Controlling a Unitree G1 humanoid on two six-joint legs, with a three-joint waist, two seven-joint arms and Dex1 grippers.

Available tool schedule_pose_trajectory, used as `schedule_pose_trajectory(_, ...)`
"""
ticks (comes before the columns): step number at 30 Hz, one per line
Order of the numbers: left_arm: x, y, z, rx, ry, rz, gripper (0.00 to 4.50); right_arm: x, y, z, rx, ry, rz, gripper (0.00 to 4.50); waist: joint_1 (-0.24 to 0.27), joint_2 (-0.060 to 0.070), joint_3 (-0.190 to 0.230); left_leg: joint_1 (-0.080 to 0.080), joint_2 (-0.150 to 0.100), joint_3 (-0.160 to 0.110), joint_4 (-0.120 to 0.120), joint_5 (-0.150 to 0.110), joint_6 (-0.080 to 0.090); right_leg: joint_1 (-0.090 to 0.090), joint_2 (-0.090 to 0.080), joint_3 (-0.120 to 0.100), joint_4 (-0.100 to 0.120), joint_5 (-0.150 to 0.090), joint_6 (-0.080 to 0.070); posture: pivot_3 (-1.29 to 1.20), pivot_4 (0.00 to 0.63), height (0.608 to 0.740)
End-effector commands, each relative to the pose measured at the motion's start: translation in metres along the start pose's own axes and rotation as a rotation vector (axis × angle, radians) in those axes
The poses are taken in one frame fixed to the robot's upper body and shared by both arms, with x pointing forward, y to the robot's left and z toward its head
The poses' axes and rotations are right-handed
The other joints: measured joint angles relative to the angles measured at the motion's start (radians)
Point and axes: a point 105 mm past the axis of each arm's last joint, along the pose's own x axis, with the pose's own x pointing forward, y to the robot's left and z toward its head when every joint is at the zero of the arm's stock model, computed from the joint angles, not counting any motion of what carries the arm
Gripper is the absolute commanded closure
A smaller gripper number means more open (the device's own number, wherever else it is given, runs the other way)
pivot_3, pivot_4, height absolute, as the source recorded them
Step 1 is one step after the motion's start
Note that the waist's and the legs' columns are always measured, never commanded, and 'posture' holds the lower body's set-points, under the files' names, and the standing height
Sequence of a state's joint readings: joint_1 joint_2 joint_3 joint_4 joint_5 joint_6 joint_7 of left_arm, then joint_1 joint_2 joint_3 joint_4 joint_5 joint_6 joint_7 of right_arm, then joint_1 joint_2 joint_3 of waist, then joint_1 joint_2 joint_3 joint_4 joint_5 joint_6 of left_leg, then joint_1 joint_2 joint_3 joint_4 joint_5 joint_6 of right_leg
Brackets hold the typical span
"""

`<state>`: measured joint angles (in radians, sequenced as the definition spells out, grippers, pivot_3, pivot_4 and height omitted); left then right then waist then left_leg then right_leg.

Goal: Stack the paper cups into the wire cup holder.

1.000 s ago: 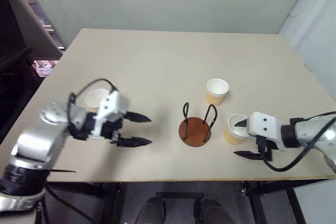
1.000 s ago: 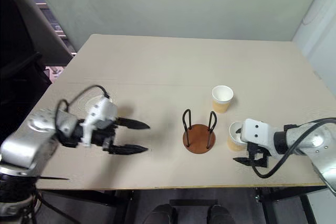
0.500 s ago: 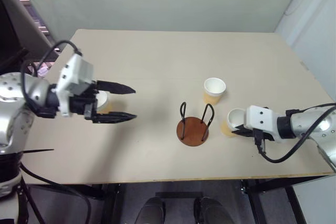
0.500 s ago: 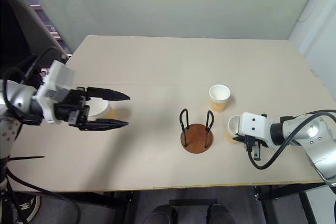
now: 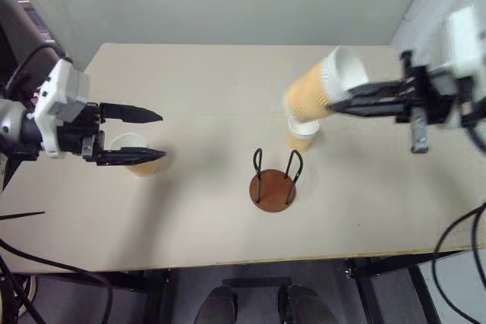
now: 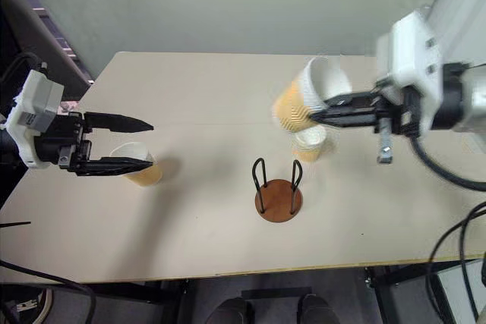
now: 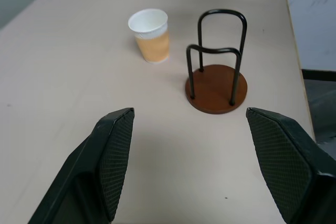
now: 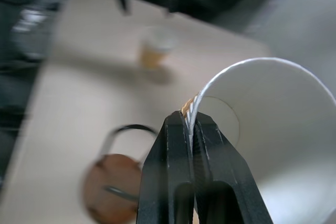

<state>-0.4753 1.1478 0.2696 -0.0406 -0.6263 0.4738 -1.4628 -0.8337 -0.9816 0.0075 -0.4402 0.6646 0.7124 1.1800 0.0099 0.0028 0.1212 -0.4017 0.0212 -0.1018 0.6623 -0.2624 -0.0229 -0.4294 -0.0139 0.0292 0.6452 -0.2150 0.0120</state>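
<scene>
One tan-orange paper cup (image 6: pixel 307 102), pinched at its rim by the right gripper (image 6: pixel 323 115), has been lifted off the beige table (image 6: pixel 213 225), near the round brown-based wire cup holder (image 6: pixel 278 189). Three cups are counted; the left gripper (image 6: pixel 135 143) is spread.

Even soft light, right tool (image 5: pixel 334 102) motion-blurred

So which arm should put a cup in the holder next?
The right. Its gripper is shut on a paper cup, pinching the rim, lifted near the wire cup holder. The left gripper is open and holds nothing, beside another cup farther off.
</scene>
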Motion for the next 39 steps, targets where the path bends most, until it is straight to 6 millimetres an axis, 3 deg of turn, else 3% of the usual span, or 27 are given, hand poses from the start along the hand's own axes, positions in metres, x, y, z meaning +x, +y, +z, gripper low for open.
schedule_pose_trajectory(1,0.000,-0.005,0.007,0.027,-0.014,0.002,0.83,0.010,0.001,-0.011,-0.005,0.052,-0.002,4.43,0.004,0.001,0.000,-0.002,0.000,0.000,0.000,0.000,0.000,-0.002,0.000,0.000,0.000,0.003,0.004,0.00,0.150,0.740)
schedule_pose_trajectory(5,-0.001,-0.008,0.003,0.013,0.003,0.024,0.83,0.020,0.008,-0.026,0.038,0.081,0.033,4.43,0.002,0.001,0.000,-0.004,0.001,0.000,0.000,-0.001,-0.002,-0.004,0.000,0.000,0.000,0.003,0.005,0.00,0.150,0.740)
schedule_pose_trajectory(11,-0.002,-0.013,0.002,-0.002,0.010,0.042,0.83,0.027,0.020,-0.030,0.052,0.073,0.102,4.43,0.002,0.000,0.000,-0.004,0.001,0.001,0.000,-0.001,-0.002,-0.004,0.000,0.000,0.000,0.003,0.005,0.00,0.150,0.740)
schedule_pose_trajectory(12,-0.002,-0.013,0.002,-0.002,0.012,0.045,0.83,0.029,0.023,-0.031,0.057,0.074,0.120,4.26,0.001,0.000,0.000,-0.004,0.001,0.001,0.000,-0.002,-0.002,-0.004,0.000,0.000,0.000,0.003,0.004,0.00,0.150,0.740)
schedule_pose_trajectory(15,-0.002,-0.014,0.003,0.000,0.015,0.051,0.83,0.033,0.026,-0.035,0.066,0.078,0.135,3.52,0.001,0.000,0.000,-0.003,0.001,0.001,0.000,-0.001,-0.002,-0.004,0.000,0.000,0.001,0.003,0.003,0.00,0.150,0.740)
schedule_pose_trajectory(19,-0.004,-0.014,0.002,0.002,0.027,0.067,0.83,0.032,0.018,-0.035,0.068,0.076,0.095,2.03,0.000,0.000,0.000,-0.003,0.002,0.001,0.000,-0.001,-0.002,-0.004,0.000,0.000,0.001,0.004,0.002,0.00,0.150,0.740)
schedule_pose_trajectory(22,-0.004,-0.014,0.002,0.001,0.029,0.073,0.83,0.016,0.009,-0.038,0.100,0.077,0.053,0.97,0.001,0.000,0.000,-0.003,0.002,0.001,0.000,-0.001,-0.002,-0.004,0.000,0.000,0.001,0.004,0.002,0.00,0.150,0.740)
schedule_pose_trajectory(25,-0.005,-0.013,0.002,0.000,0.029,0.080,0.83,-0.009,-0.031,-0.054,0.118,0.108,-0.134,0.05,0.002,0.000,0.000,-0.003,0.002,0.001,0.001,-0.001,-0.002,-0.004,0.000,0.000,0.001,0.004,0.001,0.00,0.150,0.740)
schedule_pose_trajectory(27,-0.006,-0.011,0.000,-0.002,0.033,0.090,0.83,-0.010,-0.050,-0.069,0.090,0.163,-0.195,0.05,0.002,0.000,0.000,-0.003,0.001,0.001,0.001,-0.002,-0.002,-0.004,0.000,0.000,0.001,0.006,0.001,0.00,0.150,0.740)
schedule_pose_trajectory(30,-0.006,-0.007,-0.004,-0.004,0.043,0.109,0.83,0.007,-0.066,-0.085,0.072,0.188,-0.197,0.05,-0.008,0.000,0.000,-0.001,0.003,0.001,0.000,-0.002,-0.002,-0.004,0.001,0.000,0.002,0.008,-0.001,0.00,0.150,0.740)
schedule_pose_trajectory(34,0.001,-0.010,-0.003,-0.004,0.032,0.106,0.83,0.031,-0.067,-0.120,0.026,0.282,-0.122,0.05,-0.011,0.001,0.000,-0.001,0.009,0.001,-0.002,-0.001,-0.003,-0.006,0.007,-0.001,0.002,0.011,-0.005,0.00,0.150,0.740)
schedule_pose_trajectory(39,0.003,-0.016,-0.004,-0.012,0.034,0.110,0.83,0.043,-0.067,-0.135,0.035,0.296,-0.080,0.05,-0.007,0.002,0.001,-0.006,0.010,0.001,-0.002,0.000,-0.005,-0.012,0.008,-0.001,0.003,0.012,-0.006,0.00,0.150,0.740)
